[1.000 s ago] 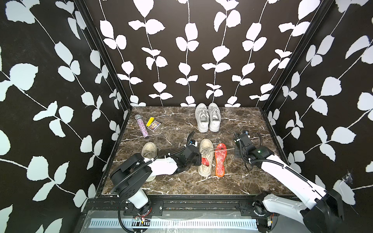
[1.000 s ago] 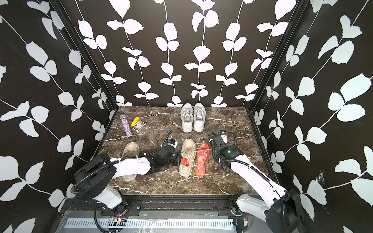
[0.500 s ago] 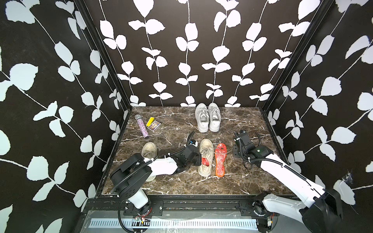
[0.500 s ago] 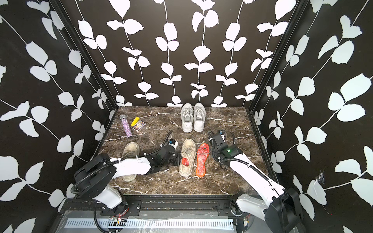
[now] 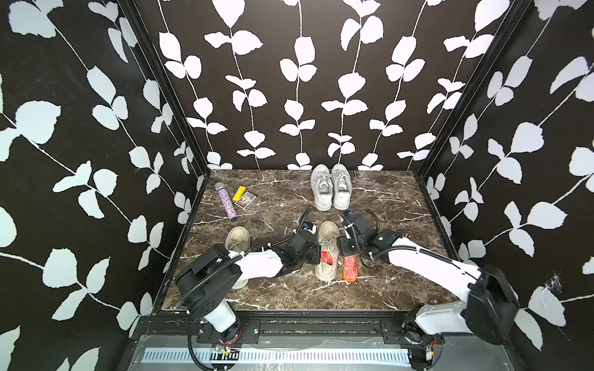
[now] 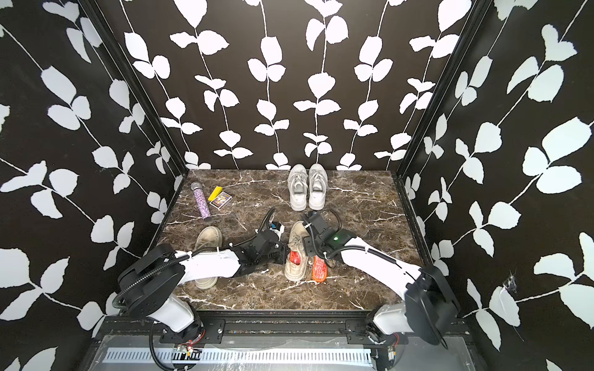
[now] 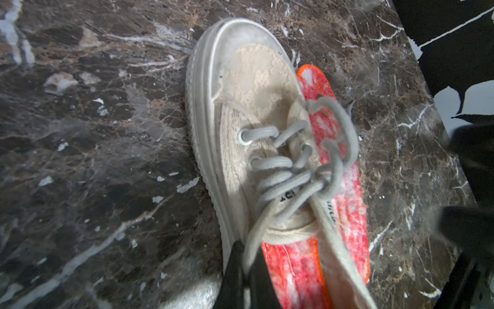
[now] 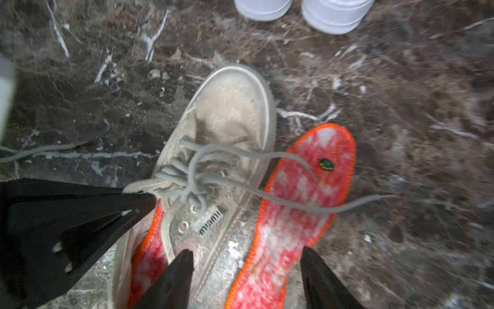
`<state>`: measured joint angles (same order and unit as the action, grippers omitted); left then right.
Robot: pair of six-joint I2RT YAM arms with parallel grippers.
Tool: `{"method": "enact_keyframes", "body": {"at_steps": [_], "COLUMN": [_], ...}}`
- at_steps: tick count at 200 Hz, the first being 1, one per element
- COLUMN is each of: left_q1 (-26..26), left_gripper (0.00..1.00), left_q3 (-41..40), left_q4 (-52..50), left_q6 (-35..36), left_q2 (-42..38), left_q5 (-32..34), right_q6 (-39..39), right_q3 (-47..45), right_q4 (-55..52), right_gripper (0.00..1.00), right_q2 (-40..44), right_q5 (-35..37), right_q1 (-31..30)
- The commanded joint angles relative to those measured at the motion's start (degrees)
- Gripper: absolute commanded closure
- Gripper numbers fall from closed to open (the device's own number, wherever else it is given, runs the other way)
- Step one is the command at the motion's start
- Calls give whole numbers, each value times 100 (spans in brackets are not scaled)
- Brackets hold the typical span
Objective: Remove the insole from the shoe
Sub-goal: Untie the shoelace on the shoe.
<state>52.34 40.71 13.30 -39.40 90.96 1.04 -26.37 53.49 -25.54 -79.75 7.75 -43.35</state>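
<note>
In a top view the right arm (image 5: 418,260) hides the loose insole's (image 5: 350,269) far end.

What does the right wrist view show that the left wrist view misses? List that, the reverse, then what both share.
Only right wrist: the white sneakers, the green logo on the loose insole, and the right gripper open over it. Only left wrist: the leaf-print wall. Both: the beige shoe, the loose insole beside it, a second insole inside it, and the left gripper pinching its collar.

Beige shoe (image 5: 327,239), red insole (image 5: 325,258) inside, second insole (image 5: 349,270) flat alongside
</note>
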Motion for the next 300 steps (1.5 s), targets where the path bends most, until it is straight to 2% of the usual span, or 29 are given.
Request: {"method": "enact_keyframes", "body": {"at_steps": [1, 38, 122, 147, 189, 216, 300], "left_q1": [13, 13, 26, 22, 27, 23, 57], "left_gripper": [100, 100, 100, 100, 100, 100, 100], "left_q3": [-85, -67, -3, -2, -19, -28, -100], "left_q4": [307, 390, 427, 532, 737, 727, 894], "left_q6": [34, 11, 29, 28, -6, -15, 26], "left_q2": [-202, -131, -105, -88, -52, -69, -147], "left_q5": [-133, -193, -264, -354, -508, -499, -693], "right_q6": [-45, -2, 63, -17, -157, -177, -221], "right_q3": [39, 77, 368, 374, 278, 181, 444], "right_q4": [394, 575, 629, 722, 1182, 1502, 1390], "right_gripper": [36, 40, 46, 47, 50, 52, 50], "right_q2": [-136, -419, -1275, -1443, -1466, -1280, -1318], "right_q5": [-78, -227, -26, 408, 1557, 1822, 2213], "right_q1": [-77, -102, -208, -283, -402, -400, -384]}}
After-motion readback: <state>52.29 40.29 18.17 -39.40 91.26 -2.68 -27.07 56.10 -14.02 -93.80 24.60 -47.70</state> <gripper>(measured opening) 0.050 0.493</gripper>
